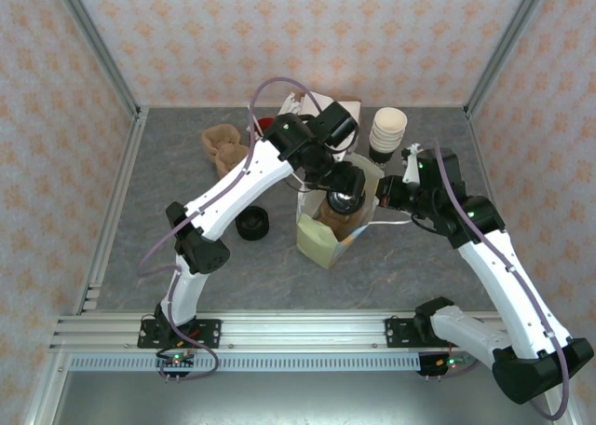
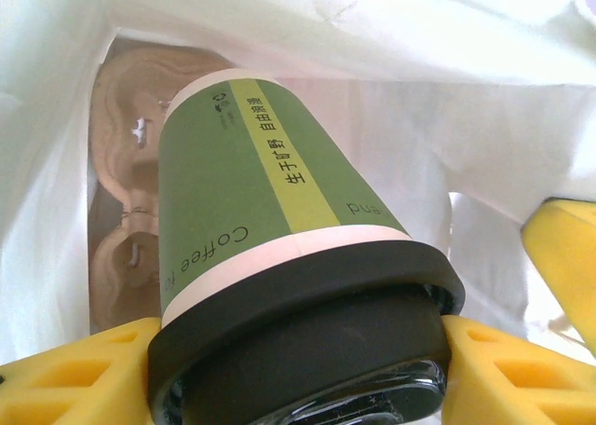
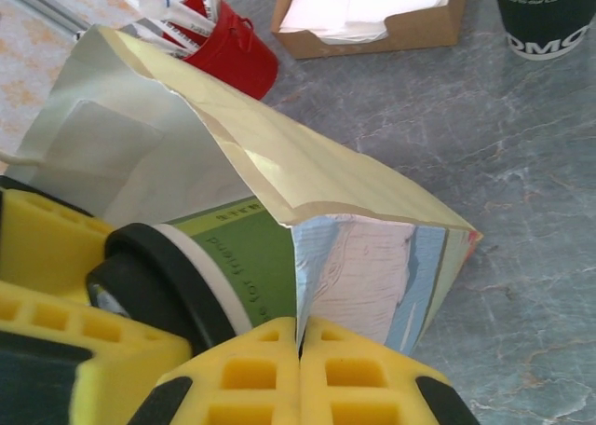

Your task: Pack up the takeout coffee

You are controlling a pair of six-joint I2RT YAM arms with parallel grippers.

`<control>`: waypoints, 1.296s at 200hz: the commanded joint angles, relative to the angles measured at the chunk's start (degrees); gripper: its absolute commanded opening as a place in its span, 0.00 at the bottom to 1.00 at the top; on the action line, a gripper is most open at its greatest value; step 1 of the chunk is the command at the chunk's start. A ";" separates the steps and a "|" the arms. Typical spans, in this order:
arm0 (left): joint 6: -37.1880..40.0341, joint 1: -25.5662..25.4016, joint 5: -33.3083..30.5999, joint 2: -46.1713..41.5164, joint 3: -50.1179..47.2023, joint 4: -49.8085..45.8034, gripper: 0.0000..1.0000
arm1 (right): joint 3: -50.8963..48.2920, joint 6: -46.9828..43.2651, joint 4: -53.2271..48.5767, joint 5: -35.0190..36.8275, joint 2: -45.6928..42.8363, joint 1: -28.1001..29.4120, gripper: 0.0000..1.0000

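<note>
Cup [image 2: 251,220] in left claw [image 2: 296,380] (inside bag [image 2: 484,117])

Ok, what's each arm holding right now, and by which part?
The left gripper has the takeout coffee, jaws clamped on its black lid. The right gripper pinches the paper bag by its upper edge.

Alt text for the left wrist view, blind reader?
The jaws of the left gripper clamp the black lid of a green paper cup, its base pointing into an open white bag. A brown pulp tray lies deeper inside.
</note>
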 commanded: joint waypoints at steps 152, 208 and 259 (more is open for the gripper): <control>-4.28 0.13 1.98 -14.34 1.43 5.13 0.33 | 4.01 -3.49 -3.80 15.22 0.64 -0.58 0.00; -4.13 0.21 -1.36 -18.20 1.67 3.66 0.34 | 5.98 -5.41 -7.17 18.28 1.25 -2.02 0.00; -3.77 1.16 -4.49 -20.71 1.78 1.78 0.35 | 6.92 -6.63 -9.36 16.79 0.71 -6.90 0.00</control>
